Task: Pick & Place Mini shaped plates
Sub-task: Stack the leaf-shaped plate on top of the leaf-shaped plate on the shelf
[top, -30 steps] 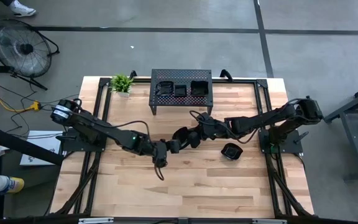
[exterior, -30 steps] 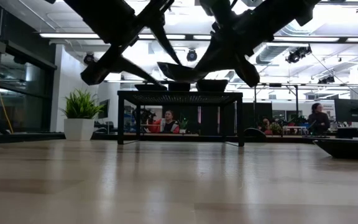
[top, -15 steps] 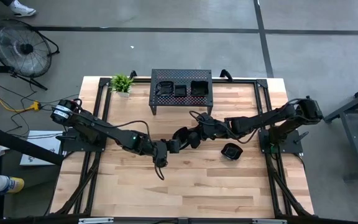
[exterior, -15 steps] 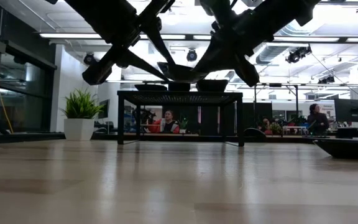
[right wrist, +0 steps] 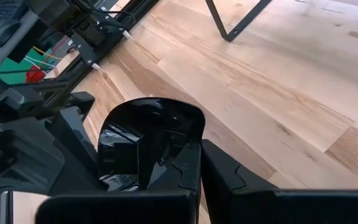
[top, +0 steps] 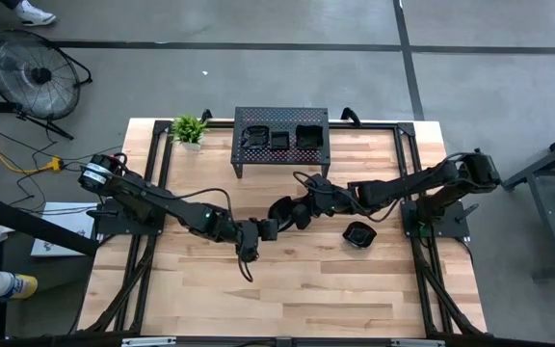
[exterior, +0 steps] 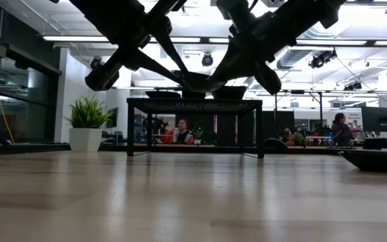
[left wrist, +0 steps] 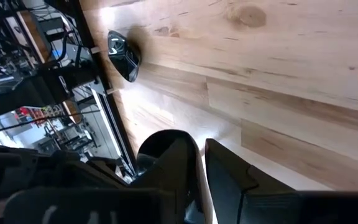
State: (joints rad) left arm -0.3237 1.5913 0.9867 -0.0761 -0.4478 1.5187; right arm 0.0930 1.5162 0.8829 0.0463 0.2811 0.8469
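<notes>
Nothing here carries writing I can read. No label, brand, number or sign can be made out anywhere.

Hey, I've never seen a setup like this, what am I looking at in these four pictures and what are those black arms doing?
It is a robot with two dark jointed arms at a wooden table, each ending in a two-fingered pincer. One picture looks straight down from above, one looks level across the tabletop, and two come from cameras on the wrists. In mid-table, above the wood, the right pincer is shut on a small glossy black plate. The left pincer meets it and is closing on the same plate, so this looks like a handover. Another small black plate lies on the table near the right arm. At the back stands a black perforated stand carrying more plates, with a potted plant beside it.
</notes>
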